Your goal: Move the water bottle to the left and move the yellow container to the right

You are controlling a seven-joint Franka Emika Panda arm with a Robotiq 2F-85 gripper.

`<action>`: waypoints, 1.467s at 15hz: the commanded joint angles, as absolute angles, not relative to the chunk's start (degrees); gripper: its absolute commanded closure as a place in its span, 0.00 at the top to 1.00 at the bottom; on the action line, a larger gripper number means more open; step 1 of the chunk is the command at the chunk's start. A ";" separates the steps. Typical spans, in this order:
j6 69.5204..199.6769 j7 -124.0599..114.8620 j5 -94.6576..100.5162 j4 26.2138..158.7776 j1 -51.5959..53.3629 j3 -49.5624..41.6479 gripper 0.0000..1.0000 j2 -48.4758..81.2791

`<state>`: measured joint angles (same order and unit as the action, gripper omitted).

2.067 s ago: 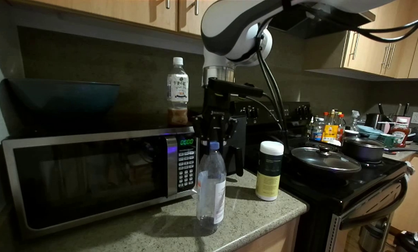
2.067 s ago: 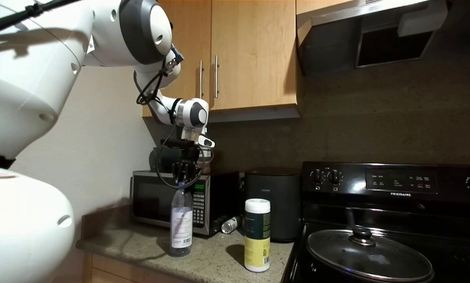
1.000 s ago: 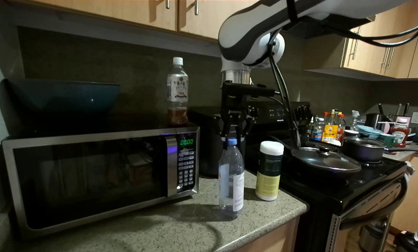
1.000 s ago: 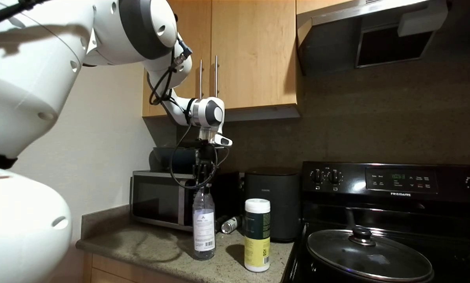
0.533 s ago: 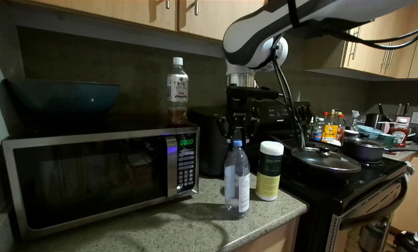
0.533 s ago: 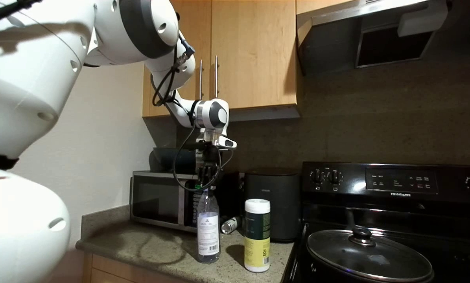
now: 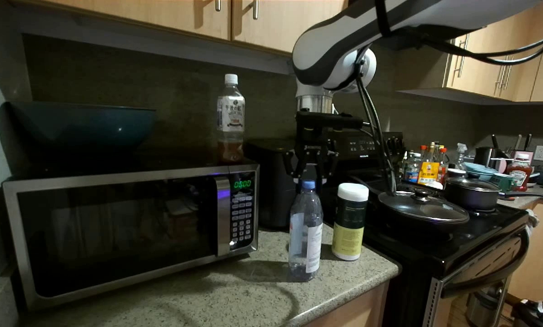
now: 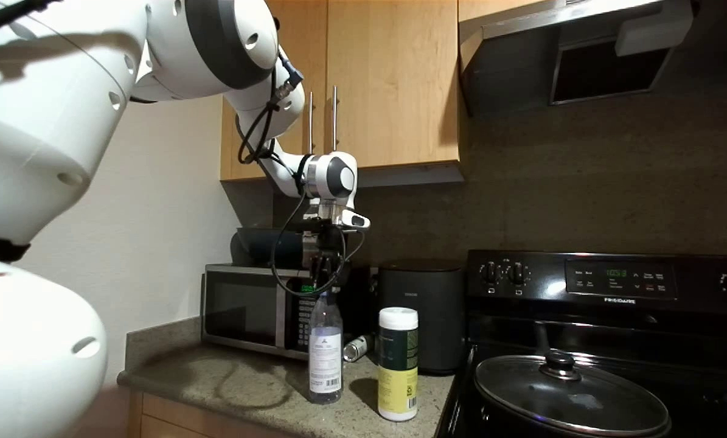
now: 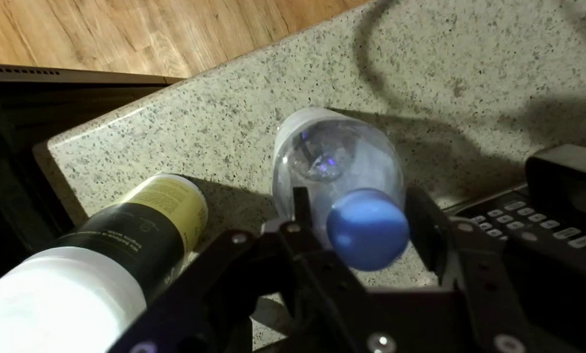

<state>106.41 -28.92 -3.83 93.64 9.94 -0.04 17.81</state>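
Confirm a firm pinch before shifting the blue-capped water bottle (image 8: 325, 365), upright directly under the pincer (image 7: 310, 180) with fingertips (image 9: 302, 208) astride its cap (image 9: 369, 233); it is loose, not clamped; steer clear of the white-lidded yellow canister (image 8: 398, 365) just beside.

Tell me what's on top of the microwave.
In an exterior view, a teal bowl and a white-capped bottle with brownish liquid in the bottom stand on the microwave. The bowl's wall hides its inside and anything behind it; its underside is lost in shadow.
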 commanded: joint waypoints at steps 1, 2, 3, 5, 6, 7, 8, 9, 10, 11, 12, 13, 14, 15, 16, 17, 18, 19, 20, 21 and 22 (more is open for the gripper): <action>108.75 -28.79 -2.61 95.87 9.61 0.62 0.83 16.52; 108.90 -28.81 -2.54 95.92 9.65 0.66 0.89 16.50; 108.91 -28.79 -2.54 95.89 9.66 0.71 0.96 16.48; 108.10 -29.73 -2.78 95.60 9.79 0.78 1.00 16.29; 107.43 -30.11 -3.11 95.40 9.89 0.93 1.00 15.96; 107.11 -30.21 -3.39 95.32 9.94 1.11 1.00 15.62; 106.93 -30.12 -3.28 95.41 10.09 1.34 1.00 15.01; 106.85 -30.37 -3.06 95.50 10.30 1.52 1.00 14.33; 106.87 -30.41 -2.74 95.65 10.51 1.74 1.00 13.50; 106.95 -30.68 -2.31 95.73 10.74 1.88 1.00 12.74; 107.01 -30.83 -2.26 95.70 10.88 2.03 1.00 12.09; 107.11 -31.08 -1.89 95.71 11.07 2.16 1.00 11.30; 107.08 -31.37 -1.59 95.63 11.15 2.33 1.00 10.74; 107.06 -31.94 -1.27 95.54 11.19 2.53 1.00 10.14; 107.17 -33.09 -0.61 95.52 11.26 2.64 1.00 9.68; 107.11 -33.69 -0.40 95.44 11.23 2.82 1.00 9.26; 107.09 -34.48 -0.32 95.33 11.20 2.96 1.00 8.99; 106.81 -32.07 -1.36 93.55 10.63 3.18 1.00 10.94; 106.81 -32.54 -1.28 93.54 10.66 3.26 1.00 10.61; 106.80 -32.74 -1.26 93.54 10.66 3.31 1.00 10.43; 106.80 -32.79 -1.26 93.54 10.65 3.31 1.00 10.40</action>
<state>106.98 -32.68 -1.43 93.72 11.42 2.46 10.35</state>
